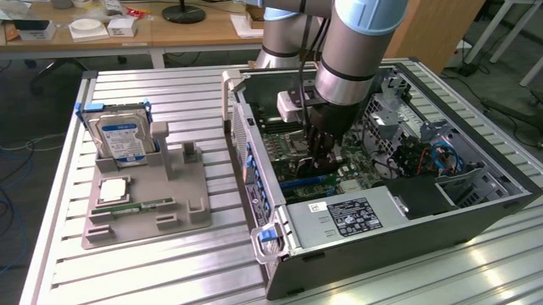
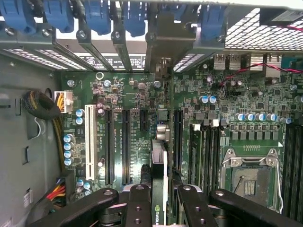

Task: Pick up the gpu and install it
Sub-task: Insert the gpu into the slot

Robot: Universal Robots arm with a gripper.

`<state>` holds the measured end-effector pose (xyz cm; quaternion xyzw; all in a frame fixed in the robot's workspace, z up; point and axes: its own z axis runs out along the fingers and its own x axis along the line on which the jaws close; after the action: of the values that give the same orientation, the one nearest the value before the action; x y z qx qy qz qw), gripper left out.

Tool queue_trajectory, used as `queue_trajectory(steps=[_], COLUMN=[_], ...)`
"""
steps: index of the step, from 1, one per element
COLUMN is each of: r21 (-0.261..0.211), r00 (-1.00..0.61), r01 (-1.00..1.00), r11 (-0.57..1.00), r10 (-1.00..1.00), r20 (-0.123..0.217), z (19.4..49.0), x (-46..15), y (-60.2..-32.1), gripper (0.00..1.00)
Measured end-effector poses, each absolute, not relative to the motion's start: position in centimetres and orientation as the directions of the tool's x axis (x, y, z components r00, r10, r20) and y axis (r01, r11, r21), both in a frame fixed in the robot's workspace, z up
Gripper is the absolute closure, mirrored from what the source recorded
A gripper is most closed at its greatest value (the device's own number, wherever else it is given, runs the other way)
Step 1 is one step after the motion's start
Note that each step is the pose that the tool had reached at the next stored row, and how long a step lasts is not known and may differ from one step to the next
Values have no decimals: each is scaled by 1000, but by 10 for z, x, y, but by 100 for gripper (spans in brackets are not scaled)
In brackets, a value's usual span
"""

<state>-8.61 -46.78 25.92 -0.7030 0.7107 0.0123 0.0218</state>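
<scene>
Exterior: high, angled down, set back over the table (image 1: 170, 267) and open case (image 1: 407, 235).
Wrist: close, facing the motherboard (image 2: 189, 94) inside.
Shared: motherboard, socket (image 2: 249, 178).

- The gpu (image 2: 159, 161) is cut off at the picture's edge between the fingers (image 2: 138, 203).
- The arm (image 1: 360, 38) runs out of the exterior view's top.

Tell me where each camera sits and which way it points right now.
Exterior view: off the arm, high above the table, looking down into the open computer case; the arm reaches inside.
Wrist view: on the wrist, facing the motherboard past the fingers gripping the gpu edge-on.
Shared: motherboard, fingers.
</scene>
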Motion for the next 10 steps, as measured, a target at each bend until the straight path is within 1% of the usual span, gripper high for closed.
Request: queue_trajectory(steps=[10], r21=[-8], r00=[-11], r01=[-1000], r11=[11], r10=[-999], r20=[-48], z=[256], x=[-86], y=[-468], gripper=[74])
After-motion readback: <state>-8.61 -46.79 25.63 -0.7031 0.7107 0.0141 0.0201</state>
